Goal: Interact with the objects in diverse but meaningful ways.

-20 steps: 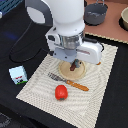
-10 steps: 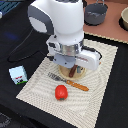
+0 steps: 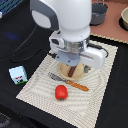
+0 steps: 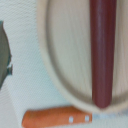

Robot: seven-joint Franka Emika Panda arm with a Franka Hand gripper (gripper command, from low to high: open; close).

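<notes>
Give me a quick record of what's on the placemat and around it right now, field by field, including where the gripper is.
surface: pale woven placemat on a dark table
plate: tan round plate on the placemat, partly hidden under the arm in the exterior view
sausage: dark brown sausage lying on the plate
fork: orange-handled fork beside the plate
tomato: red tomato on the placemat, apart from the fork
milk carton: milk carton off the placemat, at the exterior view's left
gripper: over the plate; fingers partly visible

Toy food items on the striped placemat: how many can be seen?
2: the red tomato near the mat's front edge, and the brown sausage on the tan plate under the arm. More may be hidden beneath it.
</notes>
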